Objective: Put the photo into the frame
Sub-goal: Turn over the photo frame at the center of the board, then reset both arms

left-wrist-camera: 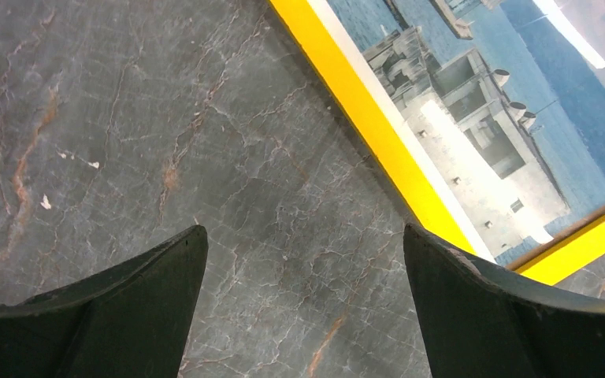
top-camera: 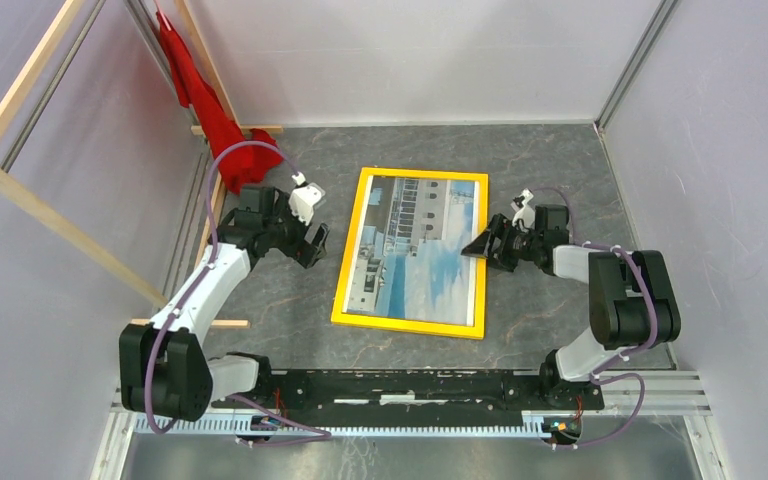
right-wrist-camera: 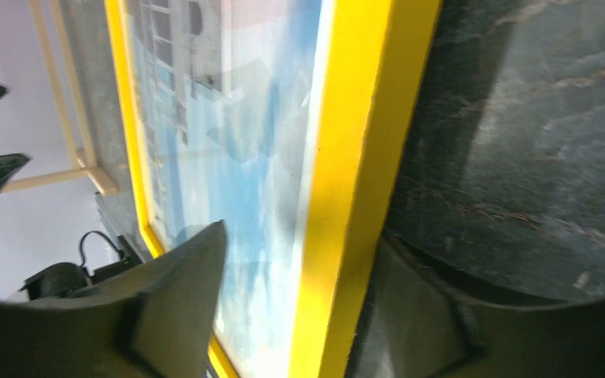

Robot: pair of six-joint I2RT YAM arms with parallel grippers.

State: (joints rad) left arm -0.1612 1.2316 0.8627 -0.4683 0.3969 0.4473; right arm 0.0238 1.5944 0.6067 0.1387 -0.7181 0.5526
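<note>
the frame (top-camera: 407, 327) lies flat on the grey marbled table (top-camera: 290, 320), yellow face up, near the middle between the two arms. the photo (top-camera: 415, 250) sits inside it, the pale building and blue sky facing up and filling the opening. the right claw (right-wrist-camera: 303, 236) is at the frame's right side with its jaws apart across the yellow border: one finger (right-wrist-camera: 181, 283) is over the photo, the other is outside the frame over the table, and the inner one is clear of the border, so nothing is gripped. the left claw (left-wrist-camera: 303, 232) hangs over bare table just left of the frame, jaws spread wide and holding nothing. a red cloth (top-camera: 205, 105) hangs in the far left corner.
</note>
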